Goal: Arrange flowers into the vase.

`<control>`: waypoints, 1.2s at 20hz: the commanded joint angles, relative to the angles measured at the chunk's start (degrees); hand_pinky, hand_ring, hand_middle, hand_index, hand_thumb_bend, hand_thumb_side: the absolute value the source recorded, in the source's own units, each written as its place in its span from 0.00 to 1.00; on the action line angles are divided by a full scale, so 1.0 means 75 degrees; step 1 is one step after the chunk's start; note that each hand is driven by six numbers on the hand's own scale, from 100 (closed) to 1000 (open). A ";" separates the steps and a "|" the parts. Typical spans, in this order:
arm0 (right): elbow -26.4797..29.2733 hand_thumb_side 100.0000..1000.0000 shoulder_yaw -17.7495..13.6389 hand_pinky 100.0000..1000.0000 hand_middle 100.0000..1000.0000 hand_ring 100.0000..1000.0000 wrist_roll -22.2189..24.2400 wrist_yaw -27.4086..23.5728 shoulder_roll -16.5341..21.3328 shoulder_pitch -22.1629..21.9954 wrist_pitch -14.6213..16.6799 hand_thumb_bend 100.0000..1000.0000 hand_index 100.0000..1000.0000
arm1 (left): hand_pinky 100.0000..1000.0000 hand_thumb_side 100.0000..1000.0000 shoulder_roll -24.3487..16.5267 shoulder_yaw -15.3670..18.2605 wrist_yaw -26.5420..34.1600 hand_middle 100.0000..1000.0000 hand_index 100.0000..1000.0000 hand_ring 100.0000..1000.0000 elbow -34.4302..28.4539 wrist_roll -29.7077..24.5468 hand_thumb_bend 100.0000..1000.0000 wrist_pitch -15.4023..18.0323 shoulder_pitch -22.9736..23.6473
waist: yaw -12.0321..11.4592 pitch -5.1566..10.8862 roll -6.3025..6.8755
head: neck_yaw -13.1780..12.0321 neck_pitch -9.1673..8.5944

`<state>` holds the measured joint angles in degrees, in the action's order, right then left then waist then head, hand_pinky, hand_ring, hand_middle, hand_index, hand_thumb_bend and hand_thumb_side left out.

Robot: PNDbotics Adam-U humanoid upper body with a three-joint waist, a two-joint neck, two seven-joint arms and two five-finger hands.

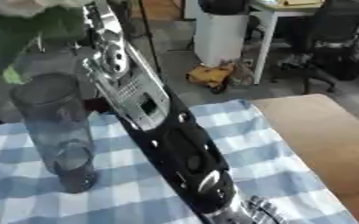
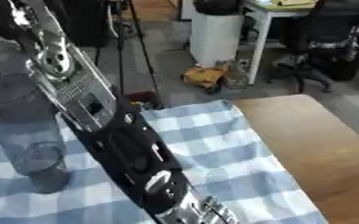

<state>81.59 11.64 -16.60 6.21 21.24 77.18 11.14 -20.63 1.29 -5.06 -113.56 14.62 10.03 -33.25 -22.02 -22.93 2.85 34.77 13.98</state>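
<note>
Silver metal marks the upper end of my right arm, where my right hand (image 1: pixel 97 14) meets the top edge of the left eye view. The hand is mostly cut off there. I cannot tell whether it is spread, closed, or clamped on a stem.

Beside the hand, at upper left, is a blurred mass of green foliage (image 1: pixel 31 31) with a pale bloom (image 1: pixel 20 5) at the top edge. Contact between hand and foliage cannot be confirmed.

Below the foliage stands the vase (image 1: pixel 56 127), a tall clear glass cylinder. It is upright, and its mouth lies under the leaves. No stem is visible inside it. The vase stands just left of my forearm (image 1: pixel 179 153), which is black with silver joints and runs diagonally from the bottom edge to upper left.

The vase rests on a blue-and-white checked cloth (image 1: pixel 278 168). The cloth covers the left part of a wooden table (image 1: pixel 320 131); bare wood shows on the right.

Beyond the table, on the floor, are a white cylindrical bin (image 1: pixel 219 37), a yellow object (image 1: pixel 209 75) and a black chair (image 1: pixel 337 41).
</note>
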 commanded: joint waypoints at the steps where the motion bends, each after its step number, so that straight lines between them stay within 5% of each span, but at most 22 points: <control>1: 0.0121 0.31 -0.0074 0.00 0.00 0.00 -0.0103 0.0241 -0.0068 0.0113 -0.0032 0.00 0.00 | 0.65 1.00 -0.0101 0.0057 0.0029 0.97 1.00 0.99 -0.0138 -0.0008 0.00 0.0012 -0.0047 | -0.0039 0.0175 0.0044 | 0.0147 -0.0075; 24: 0.0193 0.30 0.0111 0.00 0.00 0.00 -0.0620 0.0834 -0.0180 0.0132 -0.0562 0.00 0.00 | 0.66 1.00 0.0008 0.0039 0.0081 0.97 1.00 0.99 -0.0138 -0.0082 0.00 0.0061 -0.0106 | -0.0198 0.0190 0.0040 | 0.0392 -0.0082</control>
<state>81.65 12.43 -20.97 12.22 19.87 76.81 7.13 -19.85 1.28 -4.59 -113.56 14.23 10.42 -33.25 -23.30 -22.94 3.01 37.46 13.96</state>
